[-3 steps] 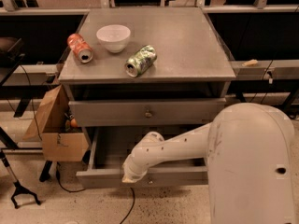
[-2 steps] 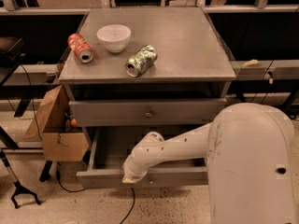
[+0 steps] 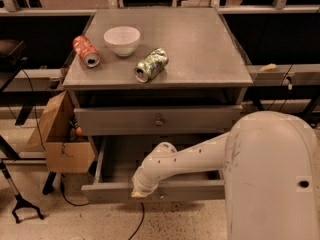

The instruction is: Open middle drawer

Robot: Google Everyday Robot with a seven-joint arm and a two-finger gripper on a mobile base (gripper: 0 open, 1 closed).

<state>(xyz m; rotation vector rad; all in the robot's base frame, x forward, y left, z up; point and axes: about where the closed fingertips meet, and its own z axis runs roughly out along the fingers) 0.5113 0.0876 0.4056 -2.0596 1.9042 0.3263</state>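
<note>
Seems nearly done. Finds the middle drawer (image 3: 192, 190) at 6 o'clock, pulled well out. Puts the gripper (image 3: 141, 190) at its front edge; cannot tell its grip. Leaves probably only letting go

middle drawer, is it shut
No, the middle drawer is pulled out, with the gripper at its front edge.

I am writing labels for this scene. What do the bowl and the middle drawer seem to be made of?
The bowl is probably glazed ceramic or plastic: smooth, plain white. The middle drawer looks like painted metal or laminate: flat matte grey front. The gripper is at its pulled-out front.
</note>
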